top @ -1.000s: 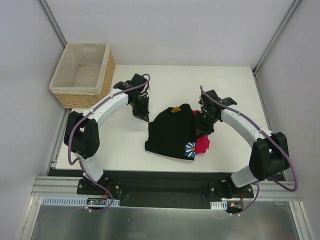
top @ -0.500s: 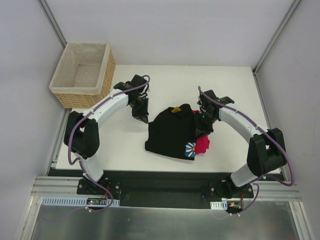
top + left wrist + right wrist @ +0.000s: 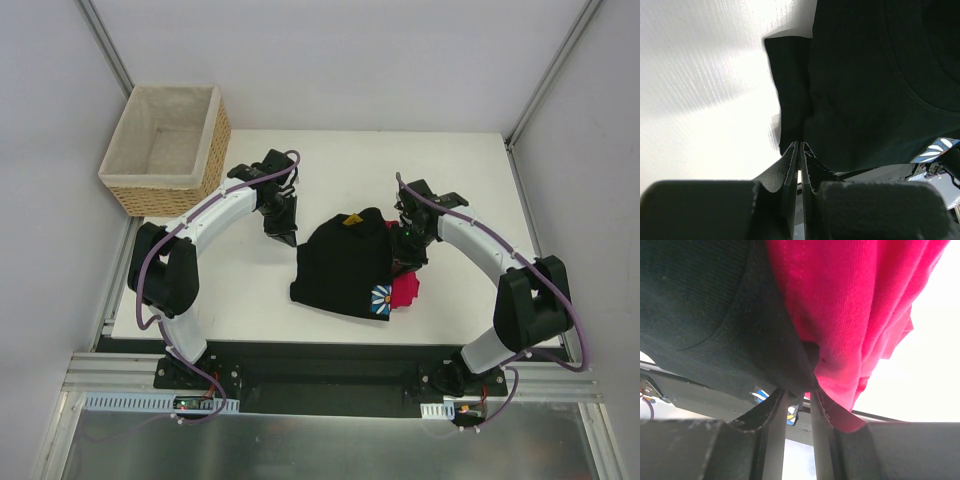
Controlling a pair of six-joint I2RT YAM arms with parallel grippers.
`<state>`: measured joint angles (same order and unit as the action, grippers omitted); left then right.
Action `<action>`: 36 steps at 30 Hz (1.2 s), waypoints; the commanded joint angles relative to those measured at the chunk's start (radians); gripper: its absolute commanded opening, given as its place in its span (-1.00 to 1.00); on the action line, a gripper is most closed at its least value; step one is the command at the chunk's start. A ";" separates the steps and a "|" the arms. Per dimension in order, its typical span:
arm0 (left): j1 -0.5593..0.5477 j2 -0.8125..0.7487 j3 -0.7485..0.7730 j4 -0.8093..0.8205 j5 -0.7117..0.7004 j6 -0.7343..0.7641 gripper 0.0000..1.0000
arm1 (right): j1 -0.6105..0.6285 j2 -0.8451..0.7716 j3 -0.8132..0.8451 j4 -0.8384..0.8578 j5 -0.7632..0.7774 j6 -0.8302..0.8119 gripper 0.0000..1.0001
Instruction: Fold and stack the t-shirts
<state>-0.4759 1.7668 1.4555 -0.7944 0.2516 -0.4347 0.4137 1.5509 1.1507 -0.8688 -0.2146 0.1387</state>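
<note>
Black t-shirt (image 3: 340,265), yellow collar label (image 3: 352,221)

1. The left arm (image 3: 215,210) rises from its base at the near left, bends at the elbow and arches forward and inward.
2. The left hand (image 3: 287,236) points steeply down at the end of that arch. In the wrist view its fingers (image 3: 790,165) are pressed flat together, with only a thin seam between them.
3. The right arm (image 3: 480,245) mirrors it, curving from the near right base forward and inward.
4. The right hand (image 3: 404,258) tilts down and inward. Its fingers (image 3: 772,410) stand slightly apart, with the t-shirts (image 3: 805,365) at their tips.
</note>
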 commanded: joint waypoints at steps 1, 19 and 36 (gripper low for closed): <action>0.010 -0.032 0.014 -0.025 -0.003 -0.007 -0.93 | -0.004 0.027 0.024 -0.029 0.047 -0.027 -0.47; 0.010 -0.023 0.051 -0.042 0.002 0.004 -0.93 | -0.003 0.063 0.055 -0.058 0.064 -0.047 -0.48; 0.008 -0.012 0.057 -0.042 0.017 -0.002 -0.95 | -0.004 0.020 0.081 -0.114 0.101 -0.063 -0.49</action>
<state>-0.4759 1.7668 1.4773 -0.8131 0.2527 -0.4343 0.4137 1.6096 1.1915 -0.9154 -0.1627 0.0990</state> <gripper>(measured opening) 0.029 0.259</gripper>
